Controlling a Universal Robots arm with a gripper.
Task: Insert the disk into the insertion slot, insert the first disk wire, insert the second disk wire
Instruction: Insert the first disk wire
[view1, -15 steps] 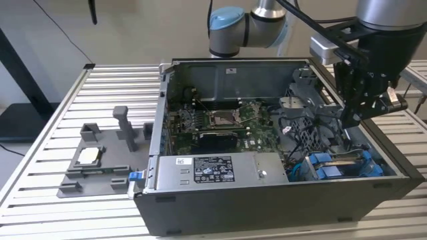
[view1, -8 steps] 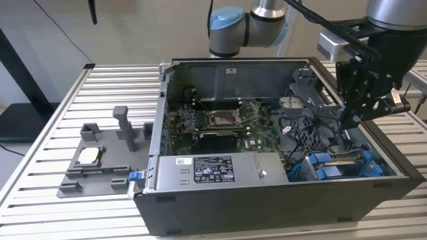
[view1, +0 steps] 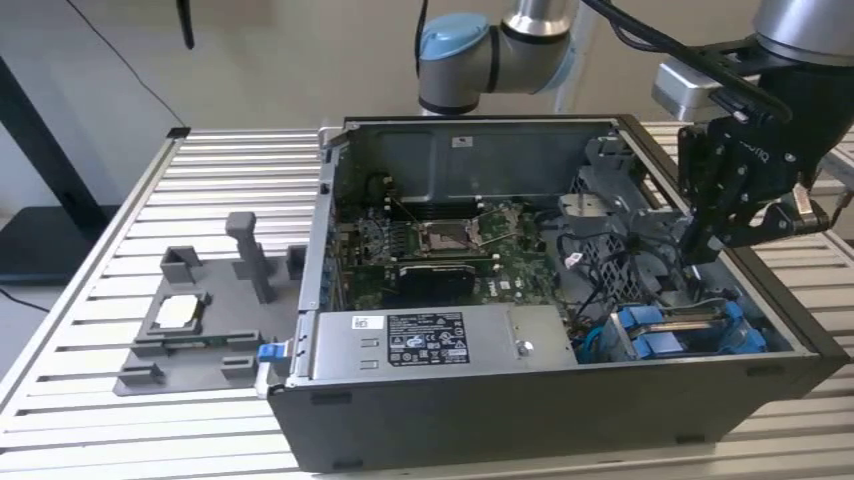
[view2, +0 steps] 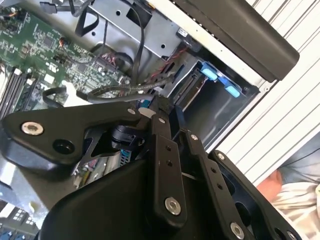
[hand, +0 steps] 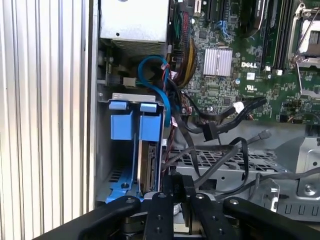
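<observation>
First wrist view: the disk (hand: 146, 167) stands on edge inside the slot (hand: 131, 97), below one of the two blue tabs (hand: 121, 125) at the slot's rim. A blue cable (hand: 159, 85) loops past the slot's outer wall. Black cables (hand: 220, 125) lie loose just beside it, their plugs apart from the disk.

The tool (hand: 180, 181) hangs close to the slot's near corner, above the disk's exposed edge. Its fingers (hand: 172, 184) are drawn nearly together with a small gap. Something is most likely pinched between them.

In the exterior view the slot sits in the near corner of the open case (view1: 534, 400), on the exterior view's right. The arm (view1: 801, 30) reaches down into the case just behind it. A green circuit board (view1: 441, 235) covers the case floor, with a silver power-supply box (view1: 414, 340) along the near wall. The case rests on a slatted tabletop (view1: 240, 160). A grey holder (view1: 187, 345) lies beside the case on the exterior view's left.
</observation>
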